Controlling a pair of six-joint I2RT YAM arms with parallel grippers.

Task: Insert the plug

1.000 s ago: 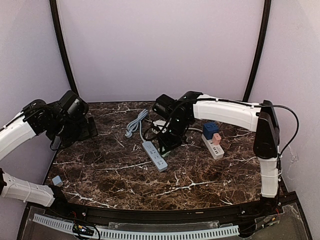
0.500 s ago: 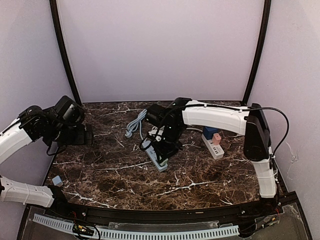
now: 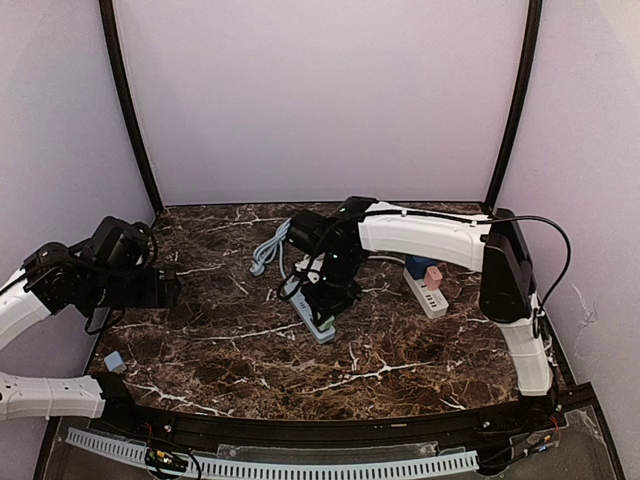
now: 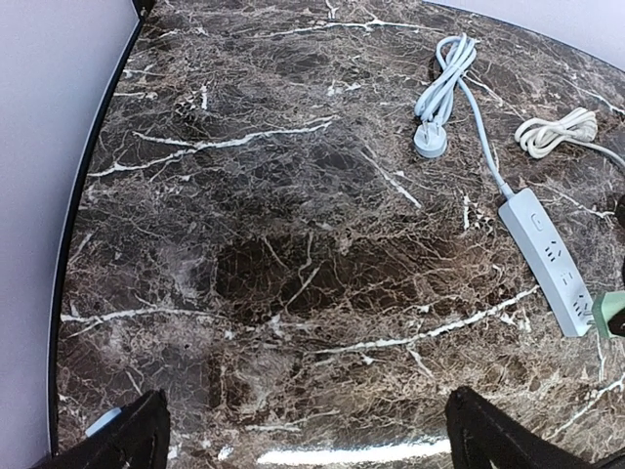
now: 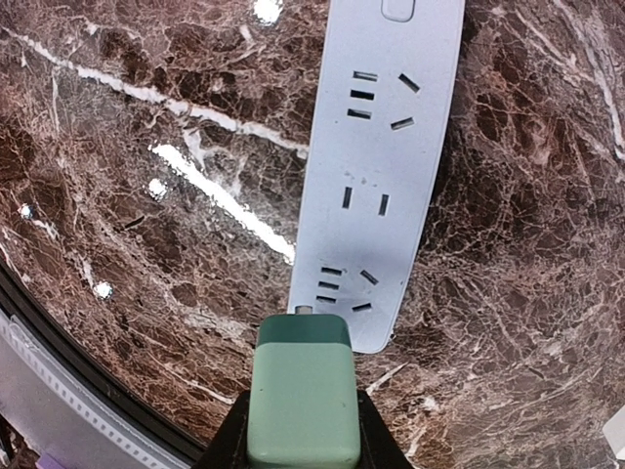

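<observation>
A pale grey power strip (image 3: 312, 312) lies on the marble table, also in the left wrist view (image 4: 547, 259). In the right wrist view the power strip (image 5: 376, 166) shows three socket groups. My right gripper (image 5: 301, 422) is shut on a green plug adapter (image 5: 301, 391), held just above the strip's near end. The adapter's front edge sits by the nearest socket group; its prongs are hidden. In the top view the right gripper (image 3: 325, 298) hovers over that end. My left gripper (image 4: 308, 440) is open and empty, far to the left (image 3: 165, 290).
A second white power strip (image 3: 428, 297) with a blue adapter (image 3: 420, 260) and a pink adapter (image 3: 434, 276) lies at the right. The grey strip's coiled cord and plug (image 4: 430, 142) and a white coiled cable (image 4: 557, 132) lie behind. A small pale blue block (image 3: 114, 361) sits front left.
My right arm has moved slightly toward the near side with the green adapter, and is now over the strip's near end. My left arm has pulled back toward the left front.
</observation>
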